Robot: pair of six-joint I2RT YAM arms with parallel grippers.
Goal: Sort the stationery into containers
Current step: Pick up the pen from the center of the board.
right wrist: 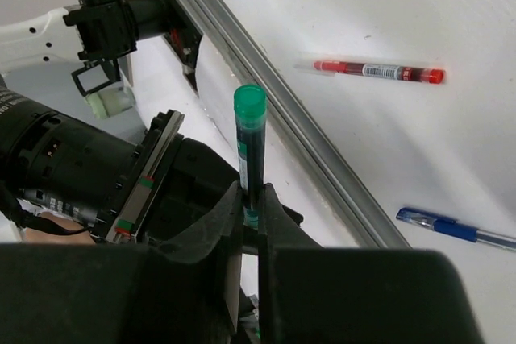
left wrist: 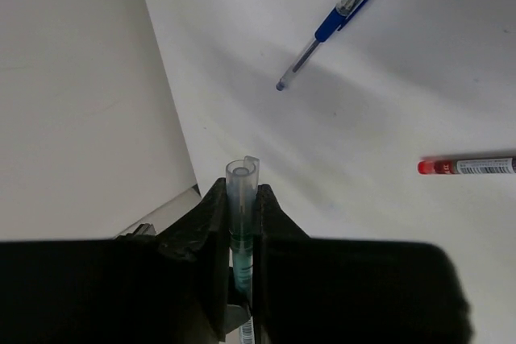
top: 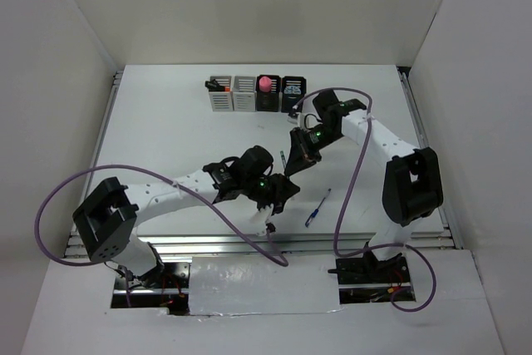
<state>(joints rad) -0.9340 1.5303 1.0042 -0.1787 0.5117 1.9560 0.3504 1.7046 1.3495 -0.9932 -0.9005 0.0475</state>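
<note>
Left gripper (left wrist: 240,219) is clamping its two fingers together on a green pen (left wrist: 240,179), whose clear open end is poking out just past the fingertips. Right gripper (right wrist: 251,211) is starting to open around what looks to be the same pen further along, with the green cap standing up beyond its jaws. The two grippers are meeting above the middle of the table (top: 166,122), and the pen is hanging clear of the surface between them. A blue pen (top: 316,208) is lying on the table toward the near edge, right of the middle. A red pen (top: 270,227) is lying just beside the near edge, left of the blue one and apart from it. The containers (top: 243,99), two light grey and two black joined in a row, are standing at the middle of the far edge. A pink-capped cylinder (top: 265,83) is sticking up out of the third holder from the left, a black one.
</note>
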